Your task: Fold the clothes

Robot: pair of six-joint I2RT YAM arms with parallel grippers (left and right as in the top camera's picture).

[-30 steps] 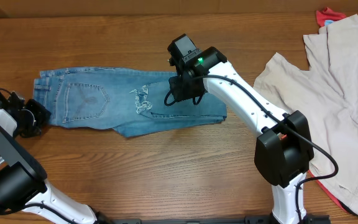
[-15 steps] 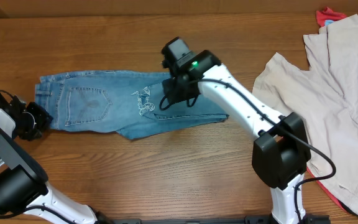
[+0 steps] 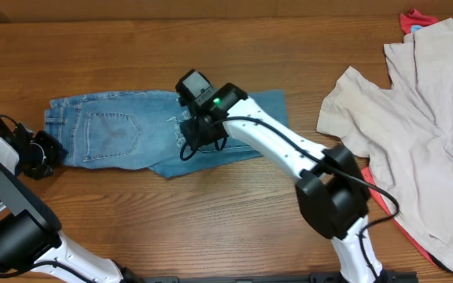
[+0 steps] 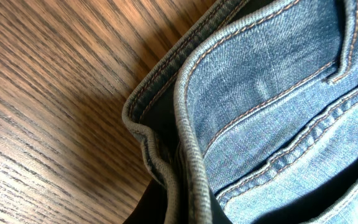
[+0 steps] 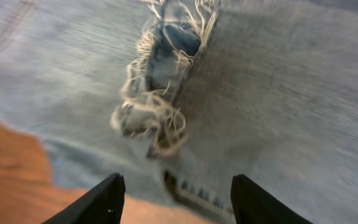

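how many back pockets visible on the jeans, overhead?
1: a back pocket on the jeans, at the waistband end near the left gripper. A second may be hidden under the fold.

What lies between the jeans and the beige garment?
Overhead, only bare table separates jeans and beige garment; the right arm reaches across that gap.

Denim filled the frame, the jeans blurred from 9 o'clock across to 3. Just above centre, towards 11 o'clock, sat the frayed rip, white threads curling loose around a darker blue patch. Down at 6 o'clock the right gripper hung over the cloth, its black fingertips set wide apart with nothing between them. Bare wooden table showed at 8 o'clock, beside the denim's edge.
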